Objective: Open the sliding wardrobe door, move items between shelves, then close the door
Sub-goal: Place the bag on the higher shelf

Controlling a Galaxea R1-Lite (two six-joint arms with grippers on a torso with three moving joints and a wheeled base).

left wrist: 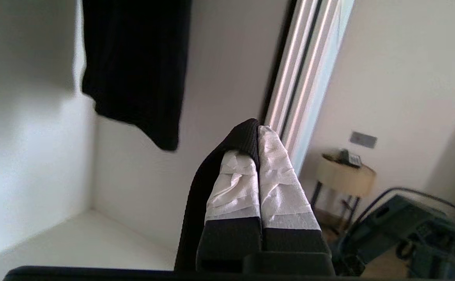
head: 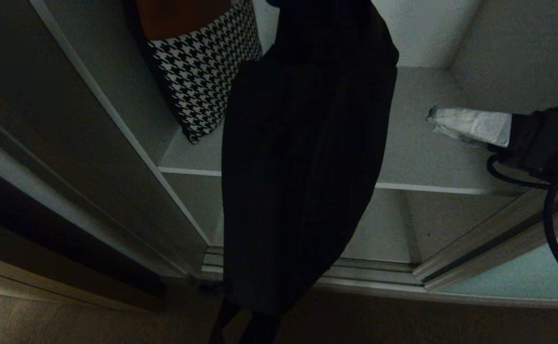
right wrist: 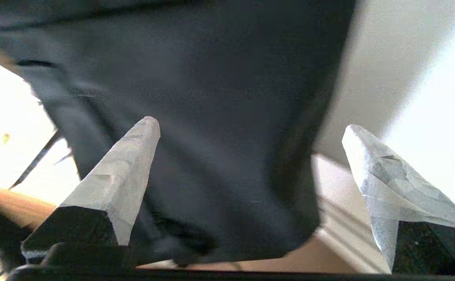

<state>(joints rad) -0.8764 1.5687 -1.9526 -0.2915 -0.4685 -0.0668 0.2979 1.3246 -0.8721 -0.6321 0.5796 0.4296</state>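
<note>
The black fabric bundle [head: 302, 157] hangs long and limp in front of the open wardrobe, covering the middle of the shelves [head: 417, 157]. In the left wrist view my left gripper [left wrist: 255, 130] is shut on a ribbed black strap [left wrist: 211, 171] of the bundle, and the rest of the black fabric [left wrist: 133, 62] hangs beyond it. My right gripper [right wrist: 249, 125] is open, its taped fingers [right wrist: 122, 183] spread wide with the black fabric [right wrist: 219, 117] just ahead between them, not gripped. In the head view one taped finger [head: 475, 126] reaches in from the right over the shelf. The sliding wardrobe door [head: 513, 277] stands slid aside at lower right.
A black-and-white houndstooth cushion [head: 202, 71] leans at the shelf's left end against the inner side wall. The door track [head: 374, 272] runs along the floor below. A lower compartment [head: 384, 229] shows under the shelf. The silver door frame [left wrist: 301, 70] stands close beside my left gripper.
</note>
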